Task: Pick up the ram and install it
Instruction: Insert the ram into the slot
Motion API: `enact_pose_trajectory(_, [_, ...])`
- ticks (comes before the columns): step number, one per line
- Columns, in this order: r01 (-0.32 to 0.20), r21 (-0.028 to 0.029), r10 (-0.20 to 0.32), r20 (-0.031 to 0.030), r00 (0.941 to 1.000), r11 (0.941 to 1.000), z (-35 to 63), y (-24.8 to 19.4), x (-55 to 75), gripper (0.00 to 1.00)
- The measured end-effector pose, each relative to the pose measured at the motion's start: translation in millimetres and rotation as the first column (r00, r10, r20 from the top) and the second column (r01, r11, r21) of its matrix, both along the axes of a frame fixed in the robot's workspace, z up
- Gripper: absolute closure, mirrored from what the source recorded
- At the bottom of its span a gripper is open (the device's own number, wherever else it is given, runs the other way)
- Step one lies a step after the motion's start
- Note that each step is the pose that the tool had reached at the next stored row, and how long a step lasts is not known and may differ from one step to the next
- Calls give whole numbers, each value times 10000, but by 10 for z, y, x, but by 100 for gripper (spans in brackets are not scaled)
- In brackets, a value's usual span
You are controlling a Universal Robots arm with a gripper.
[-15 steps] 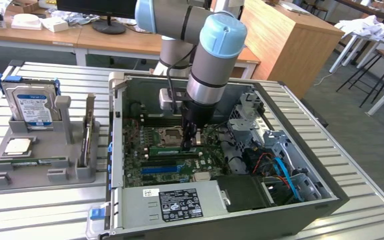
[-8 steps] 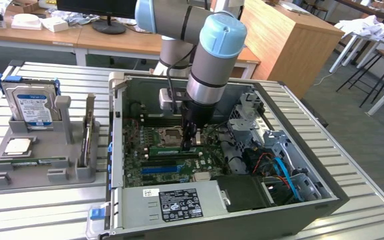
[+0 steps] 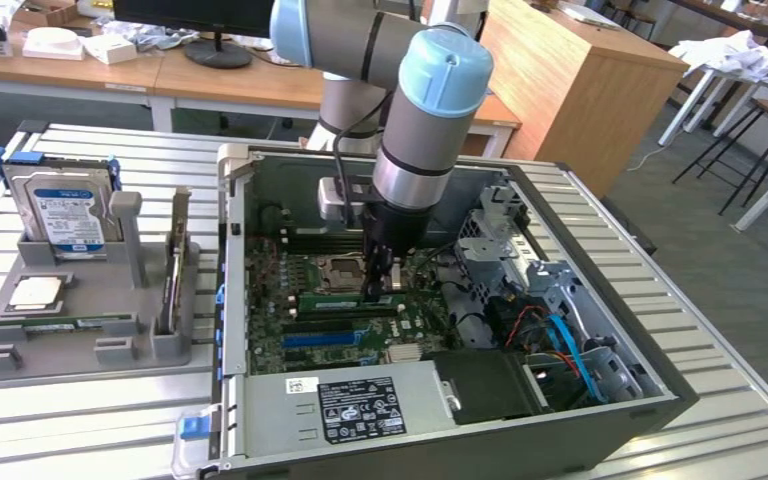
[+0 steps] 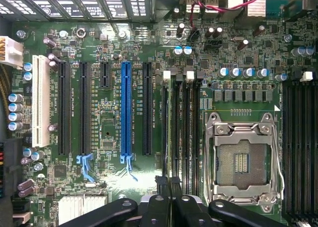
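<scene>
Green, long, thin ram stick (image 3: 344, 299) stands in a slot of the green motherboard (image 4: 112, 122). My pincer (image 3: 381, 288), pinched narrow, sits at one end of it.

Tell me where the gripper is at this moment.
In the exterior view the gripper is inside the open computer case, low over the motherboard, just to the exterior view's right of the processor socket.

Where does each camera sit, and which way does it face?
Exterior view: raised, off the arm, looking down into the open case; the arm and gripper show, reaching into it.
Wrist view: on the wrist, facing straight down onto the motherboard; the gripper shows.
Shared: the gripper, CPU socket and blue slot.
</scene>
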State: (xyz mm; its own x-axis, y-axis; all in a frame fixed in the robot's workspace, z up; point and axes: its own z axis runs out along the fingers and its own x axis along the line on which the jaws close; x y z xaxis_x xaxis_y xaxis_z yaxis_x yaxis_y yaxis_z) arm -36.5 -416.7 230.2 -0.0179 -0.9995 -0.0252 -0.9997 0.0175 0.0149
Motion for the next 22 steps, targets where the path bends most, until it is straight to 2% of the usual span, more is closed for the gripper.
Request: enact_pose_trajectory(22, [-37, 11, 37, 0, 10000, 10000, -14, 0, 4, 88])
